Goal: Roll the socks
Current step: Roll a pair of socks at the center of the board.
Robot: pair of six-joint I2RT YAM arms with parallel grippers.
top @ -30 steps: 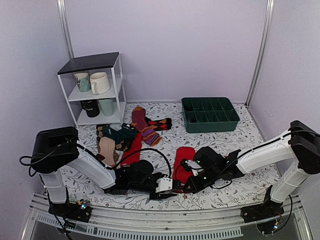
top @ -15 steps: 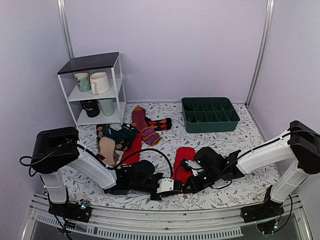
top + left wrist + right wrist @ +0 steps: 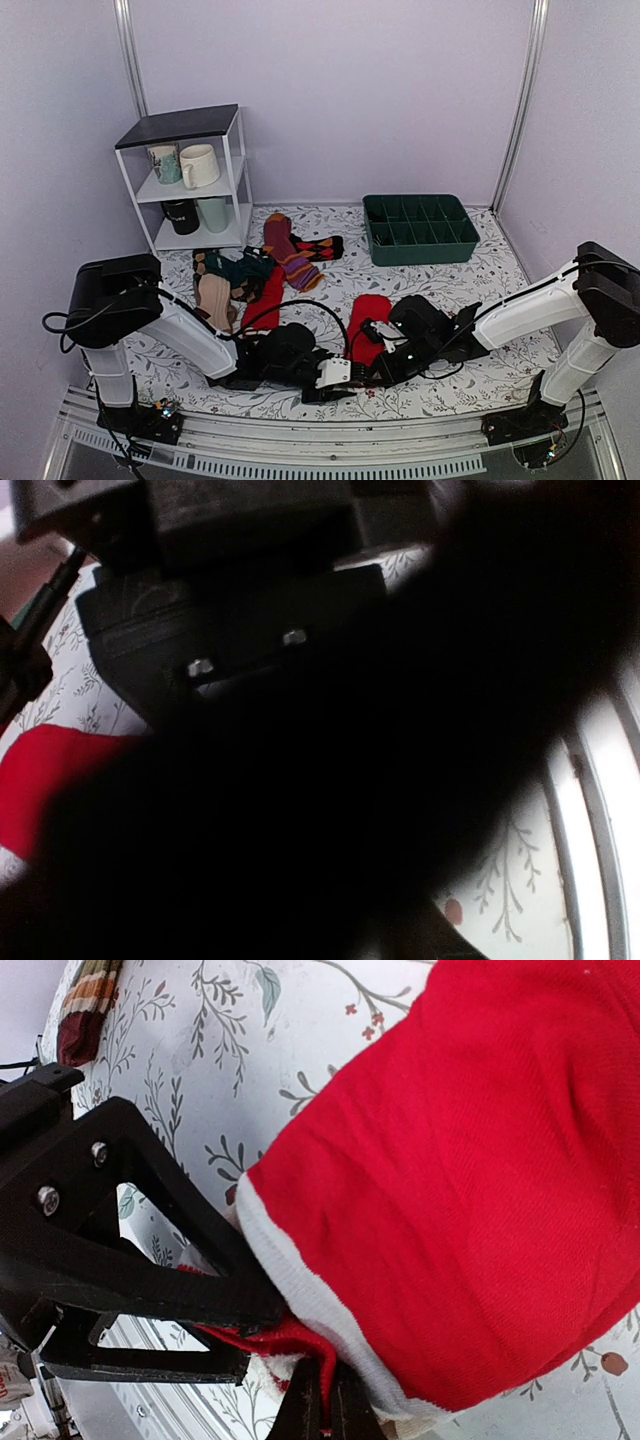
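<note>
Red socks (image 3: 368,318) lie flat on the floral tablecloth (image 3: 490,290) at front centre, between the two wrists, cuff end toward the near edge. A further red strip (image 3: 266,296) sits by the left arm next to the mixed sock pile (image 3: 232,272); can't tell if it belongs to the pair. The right gripper (image 3: 320,1407) is clamped tight on a fold of red knit at the cream cuff band (image 3: 300,1295), fabric bunched up between the tips. The left gripper (image 3: 135,1270) is low, right against the same cuff corner, but whether its jaws are parted or pinching can't be told: its own wrist view is almost all dark blur. Handling guess: light, limp, stretchy knit with no stiffness; it will sag and bunch, and a single layer may slip free. It grips fine, not slippery or fragile. Best hold is probably at the cuff edge, both layers together, pinched at both corners so the roll starts even and tight.
</note>
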